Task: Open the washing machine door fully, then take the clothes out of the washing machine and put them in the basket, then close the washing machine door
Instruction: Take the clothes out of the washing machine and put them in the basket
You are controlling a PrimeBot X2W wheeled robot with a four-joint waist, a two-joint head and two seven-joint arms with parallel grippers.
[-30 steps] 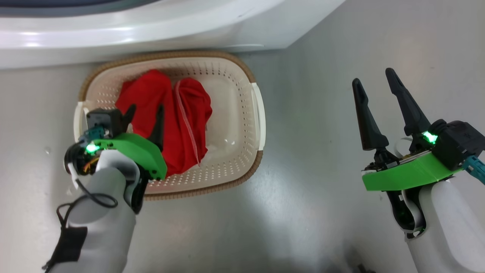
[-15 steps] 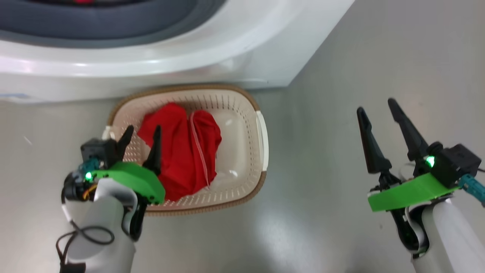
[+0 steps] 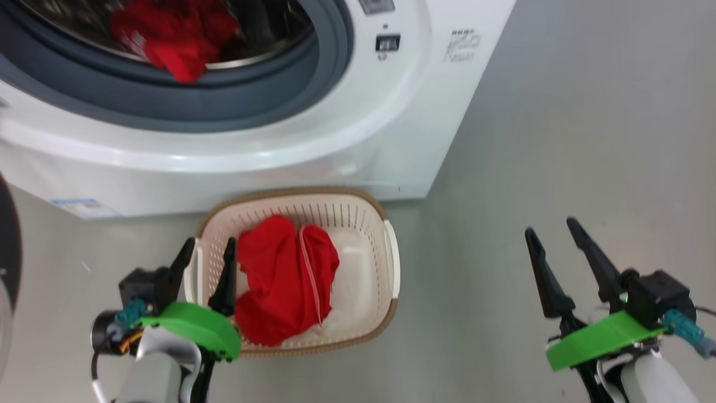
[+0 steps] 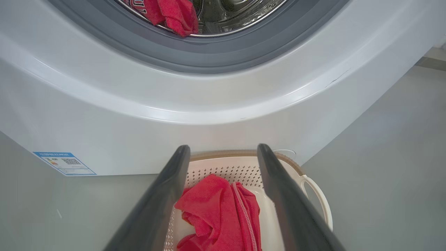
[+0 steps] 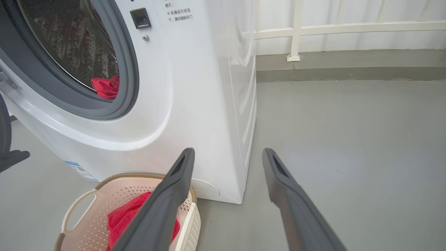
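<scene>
Laundry day, mid-job: the cream basket (image 3: 341,215) sits on the grey floor (image 3: 531,140) with a red garment (image 3: 279,296), edged in white trim, heaped in its left half. The right half of its bottom is bare. Directly behind the basket stands the white washing machine (image 3: 347,129), its round opening uncovered. More red clothes (image 3: 168,39) lie in the steel drum (image 3: 251,56), above and behind the basket, one fold reaching the drum's front lip by the grey rubber ring (image 3: 224,106). The washing machine door (image 3: 8,235) shows as a dark curved edge well to the left of the basket. The left gripper (image 3: 210,242) hovers at the basket's left rim, its two dark fingers spread apart and empty, the inner one just beside the red garment. The right gripper (image 3: 550,226) hangs over bare floor well to the right of the basket, fingers likewise spread wide and holding nothing. A small blue label (image 3: 84,207) marks the machine's lower front, behind and to the left of the basket.
</scene>
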